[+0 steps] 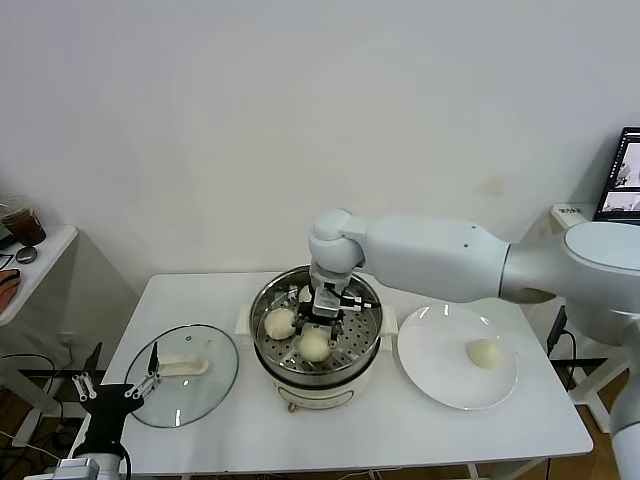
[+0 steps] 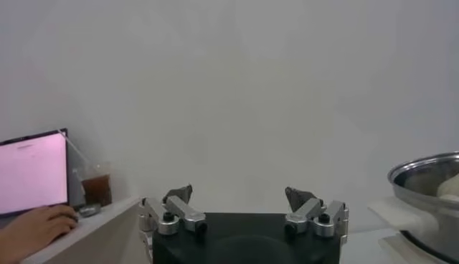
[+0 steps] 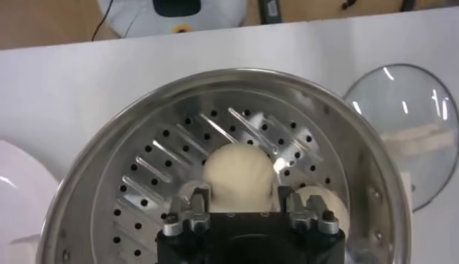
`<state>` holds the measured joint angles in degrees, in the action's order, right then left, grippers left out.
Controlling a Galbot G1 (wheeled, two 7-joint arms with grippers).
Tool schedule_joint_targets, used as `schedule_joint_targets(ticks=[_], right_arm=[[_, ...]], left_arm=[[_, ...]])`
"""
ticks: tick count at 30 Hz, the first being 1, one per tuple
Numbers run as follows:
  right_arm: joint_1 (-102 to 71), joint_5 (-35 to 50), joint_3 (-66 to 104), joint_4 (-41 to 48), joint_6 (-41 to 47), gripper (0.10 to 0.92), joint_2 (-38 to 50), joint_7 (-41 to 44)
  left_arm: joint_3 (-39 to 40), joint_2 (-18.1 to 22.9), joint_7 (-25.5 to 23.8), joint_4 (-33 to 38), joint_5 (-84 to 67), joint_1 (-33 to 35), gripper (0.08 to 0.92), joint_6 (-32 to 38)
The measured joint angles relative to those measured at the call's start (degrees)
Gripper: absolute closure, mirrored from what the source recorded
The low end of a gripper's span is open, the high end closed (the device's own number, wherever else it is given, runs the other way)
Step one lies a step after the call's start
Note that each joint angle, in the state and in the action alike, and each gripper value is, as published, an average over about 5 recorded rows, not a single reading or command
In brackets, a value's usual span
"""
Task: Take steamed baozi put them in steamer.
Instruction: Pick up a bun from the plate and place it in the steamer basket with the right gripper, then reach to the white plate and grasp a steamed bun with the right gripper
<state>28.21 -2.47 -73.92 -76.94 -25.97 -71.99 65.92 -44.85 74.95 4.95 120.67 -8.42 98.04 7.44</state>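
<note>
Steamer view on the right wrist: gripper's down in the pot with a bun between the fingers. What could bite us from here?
1. The right gripper straddles a baozi on the steamer tray; a sticky bun might lift out on retreat.
2. Two other buns lie close, so sideways motion could nudge them.
3. The last bun waits on the plate; tray room looks tight.

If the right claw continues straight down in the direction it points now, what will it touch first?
Most likely the baozi lying between its open fingers in the right wrist view. Under it is the perforated tray of the steamer. The exact depth is hard to judge.
</note>
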Motion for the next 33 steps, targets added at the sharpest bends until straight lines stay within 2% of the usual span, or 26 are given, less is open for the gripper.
schedule_joint_targets(ticks=[5, 8, 14, 22, 27, 33], right_arm=[[0.8, 0.15, 0.49, -0.51, -0.31, 0.229, 0.81, 0.22], [1.76, 0.7, 1.41, -0.82, 0.06, 0.206, 2.01, 0.72], [3.68, 4.12, 4.07, -2.24, 5.35, 0.203, 6.77, 1.99], [3.49, 9.38, 7.47, -6.82, 22.64, 0.203, 17.82, 2.12], [1.54, 8.85, 9.66, -9.56, 31.16, 0.203, 26.26, 3.07], [-4.23, 4.57, 14.03, -10.34, 34.92, 0.203, 35.43, 4.49]], left_arm=[[0.01, -0.08, 0.0, 0.03, -0.02, 0.0, 0.177, 0.02], [-0.01, -0.24, 0.0, 0.15, -0.08, -0.12, 0.177, 0.01], [-0.1, -0.75, -0.01, 0.29, -0.11, -0.35, 0.177, -0.01], [0.31, -1.39, -0.08, 0.18, 0.03, -0.75, 0.177, -0.01], [1.05, -1.46, -0.13, -0.02, 0.3, -1.2, 0.177, -0.04], [1.74, -1.53, -0.22, -0.47, 0.75, -1.57, 0.177, -0.08]])
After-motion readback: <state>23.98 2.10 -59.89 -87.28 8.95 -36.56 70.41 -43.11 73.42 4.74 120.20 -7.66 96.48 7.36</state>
